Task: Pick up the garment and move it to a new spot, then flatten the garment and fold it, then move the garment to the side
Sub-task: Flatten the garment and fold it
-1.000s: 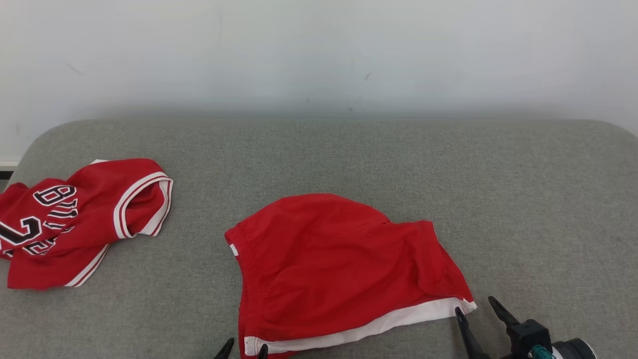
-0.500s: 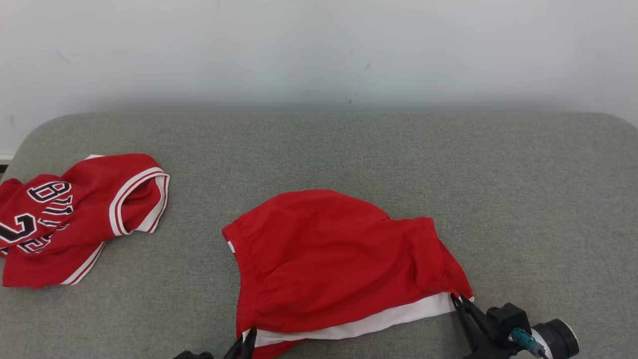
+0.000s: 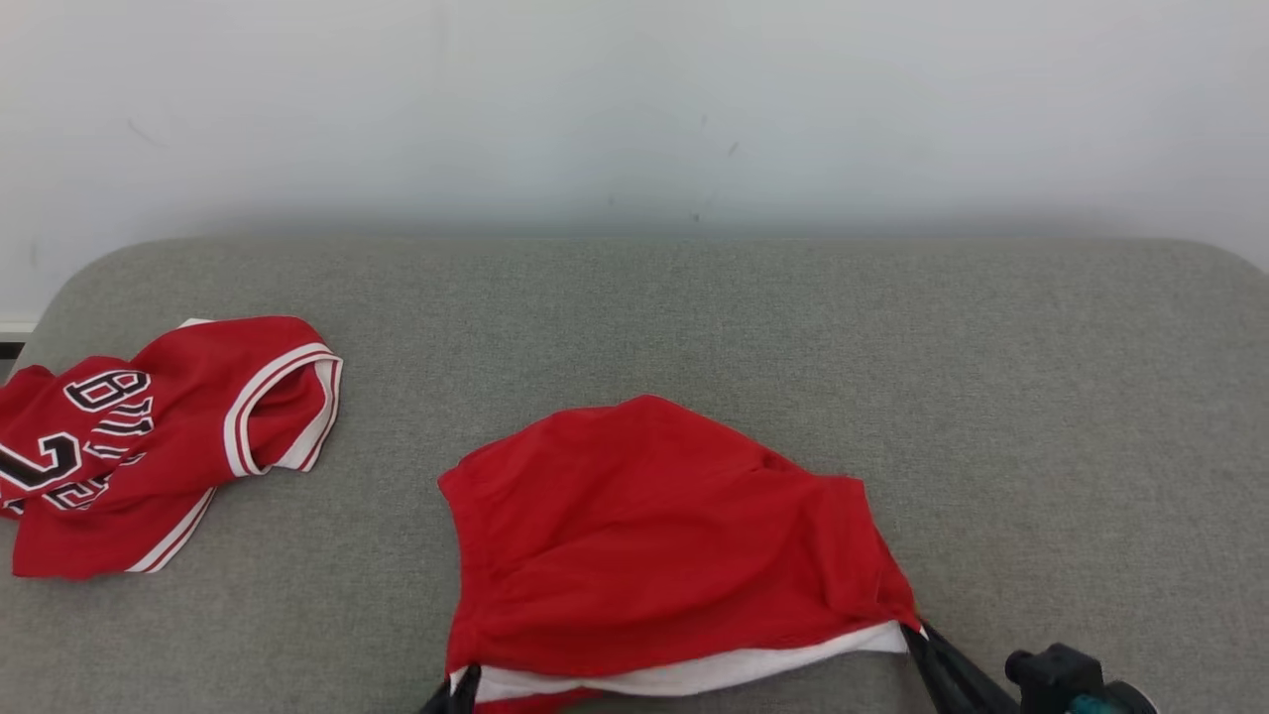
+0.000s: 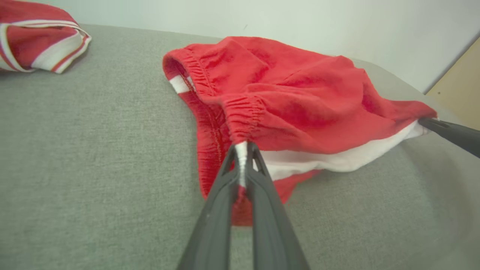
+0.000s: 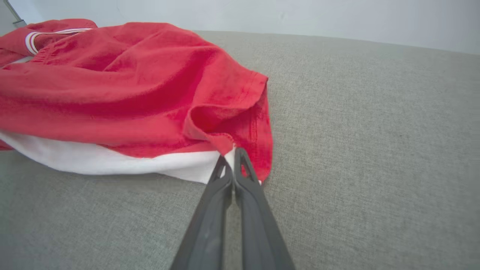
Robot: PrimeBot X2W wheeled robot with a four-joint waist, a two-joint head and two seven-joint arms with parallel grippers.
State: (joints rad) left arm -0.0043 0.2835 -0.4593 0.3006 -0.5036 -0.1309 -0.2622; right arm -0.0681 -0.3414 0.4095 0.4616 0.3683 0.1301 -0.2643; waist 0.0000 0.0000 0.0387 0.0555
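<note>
grey padded surface (image 3: 694, 307) runs back to a white wall (image 3: 634, 99), with rounded far corners at left and right. garments, count two: red shorts (image 3: 654, 535) lie at the near middle, white band toward the robot; red numbered jersey (image 3: 149, 436) is crumpled at the left edge, well apart from the shorts. bare fabric lies behind the shorts and across the whole right side. end effectors, count two: left end effector (image 4: 242, 150) clamped on the shorts' near-left corner by the elastic waistband; right end effector (image 5: 233, 155) pinched on the near-right hem corner. white band spans between them.
</note>
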